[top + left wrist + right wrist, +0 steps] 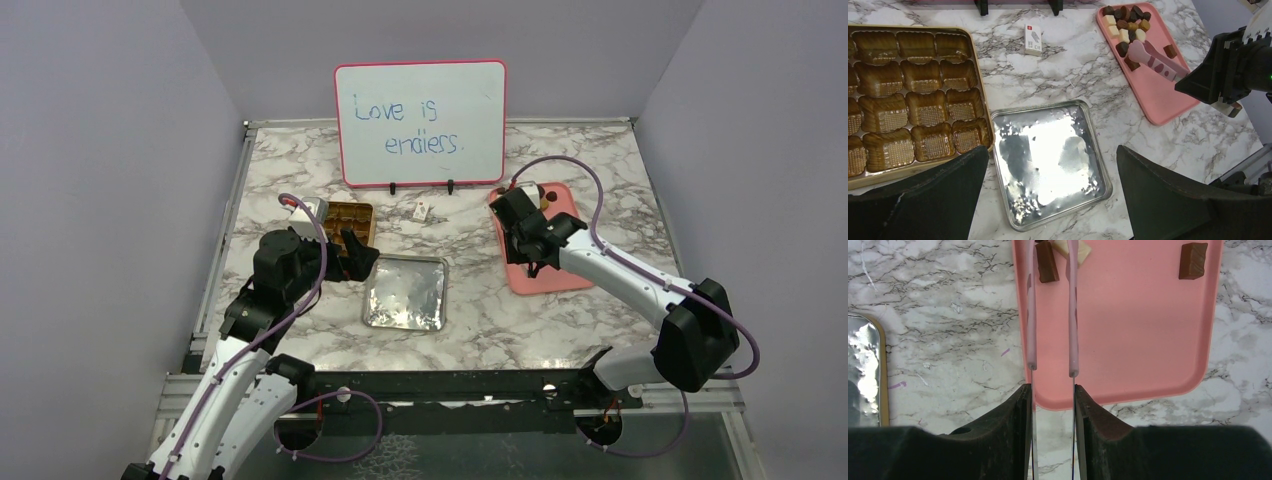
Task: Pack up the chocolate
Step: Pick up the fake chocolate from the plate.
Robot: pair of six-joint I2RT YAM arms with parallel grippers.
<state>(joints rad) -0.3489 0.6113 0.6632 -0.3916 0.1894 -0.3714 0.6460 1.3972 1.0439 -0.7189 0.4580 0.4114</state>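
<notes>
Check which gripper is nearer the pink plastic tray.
Right. The right gripper is at the pink tray, by its near edge, clamped on pink tongs; the left gripper hangs open over the square silver tin.

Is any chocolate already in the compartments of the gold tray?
No, every compartment of the gold tray seen from the left wrist is empty.

The left hand hangs wide open above a silver tin, just beside the gold compartment tray. Chocolate pieces cluster at the pink tray's far end.
</notes>
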